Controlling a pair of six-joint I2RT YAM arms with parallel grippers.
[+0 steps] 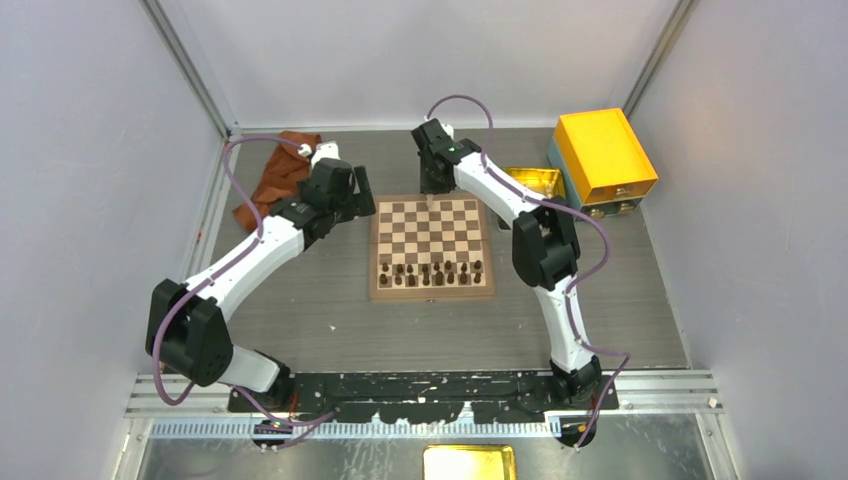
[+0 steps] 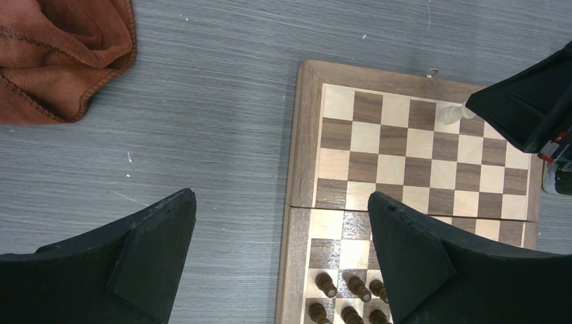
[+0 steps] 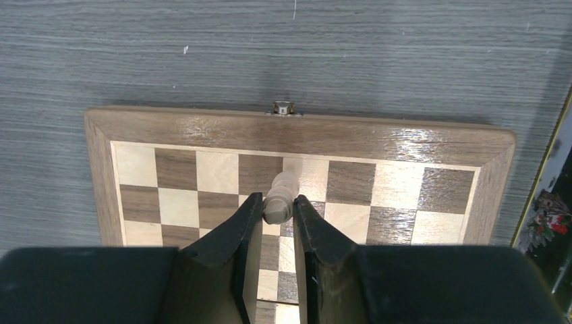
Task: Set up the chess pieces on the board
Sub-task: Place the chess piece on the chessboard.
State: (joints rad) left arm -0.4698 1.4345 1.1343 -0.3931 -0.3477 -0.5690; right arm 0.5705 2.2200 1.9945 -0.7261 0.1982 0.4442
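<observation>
Right fingers [image 3: 236, 236] nearly closed, pinching one pale chess piece [image 3: 282, 192] by its body, so it stays put while being brought to its square. The piece sits over the far rows of the board [image 3: 303, 131], about mid-width, near the small clasp on the far border. That fits, I'd guess: pale men belong on the far side. Can't tell if its base touches the wood.

Left fingers [image 2: 155, 250] spread fully wide, nothing in them, hovering over the board's left border and the worktop [image 2: 216, 121] beside it. Likely parked clear of the right arm's reach.

The piece is cream wood, turned, with a rounded head above a narrow collar, smaller than one square; which kind is unclear. No other pale men are visible on the board.

Dark chessmen [image 1: 430, 272] fill the two near rows. Rust-orange cloth [image 2: 61, 54] lies at far left, yellow box [image 1: 603, 155] at far right.
</observation>
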